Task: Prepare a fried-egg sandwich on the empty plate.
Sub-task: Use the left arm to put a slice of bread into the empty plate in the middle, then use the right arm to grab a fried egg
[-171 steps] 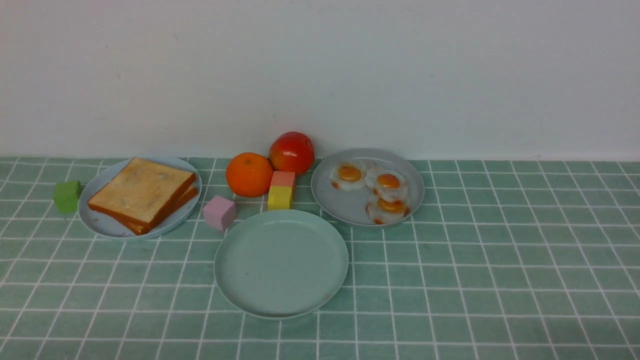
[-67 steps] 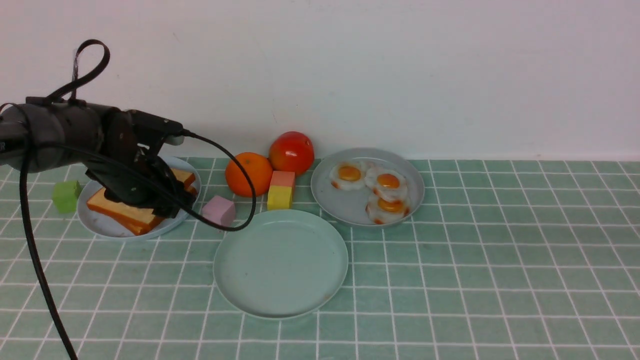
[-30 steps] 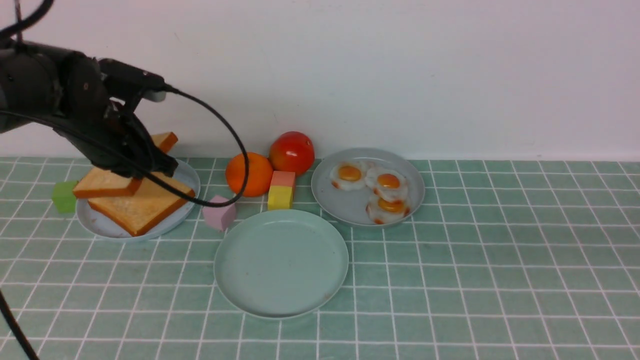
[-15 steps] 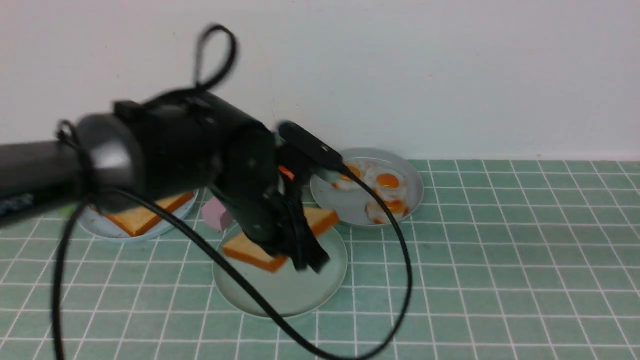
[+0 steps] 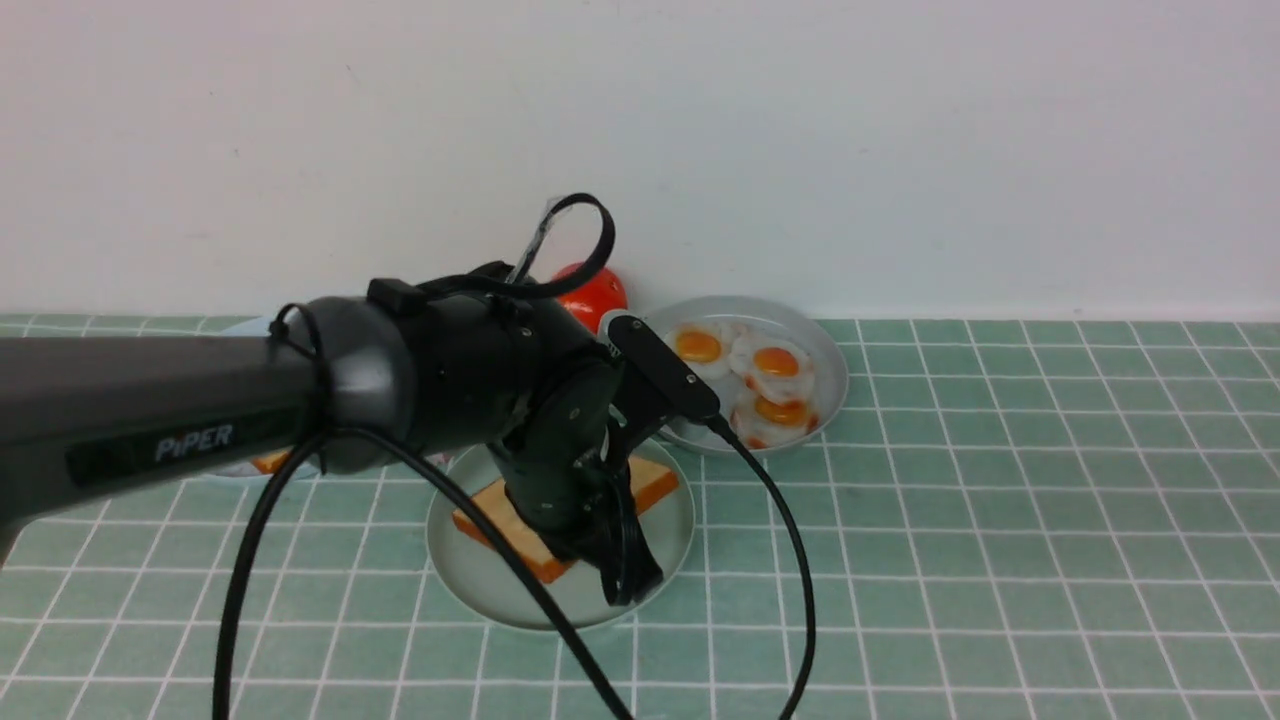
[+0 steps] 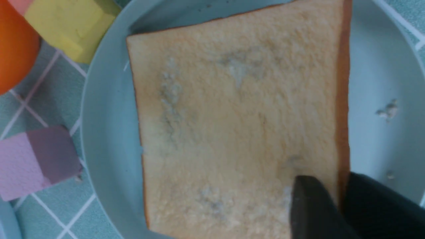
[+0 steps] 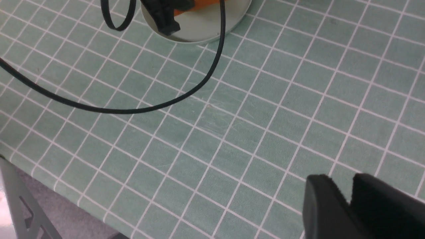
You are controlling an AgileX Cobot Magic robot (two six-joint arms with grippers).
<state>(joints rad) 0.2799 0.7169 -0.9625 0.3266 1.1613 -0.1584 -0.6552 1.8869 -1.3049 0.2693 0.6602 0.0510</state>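
My left gripper (image 5: 612,560) is shut on one toast slice (image 5: 490,522), pinching its crust edge. It holds the slice low over the empty mint-green plate (image 5: 470,580); whether the slice rests on it I cannot tell. In the left wrist view the slice (image 6: 232,116) covers most of the plate (image 6: 103,132), with the gripper (image 6: 338,194) at its edge. The second slice (image 5: 270,462) on the light blue plate (image 5: 240,325) is mostly hidden by my arm. Three fried eggs (image 5: 775,365) lie on the grey plate (image 5: 832,355). My right gripper (image 7: 347,189) is slightly open and empty over the tiled table.
A tomato (image 5: 597,292) stands behind the arm. An orange (image 6: 13,43), a yellow block (image 6: 66,23) and a pink cube (image 6: 36,159) sit beside the mint plate. A black cable (image 5: 795,570) hangs across the table. The table's front edge (image 7: 66,199) is near the right gripper.
My left gripper took the top slice from the light blue plate and carried it right to the mint plate. In the last half second it came down lower over it.
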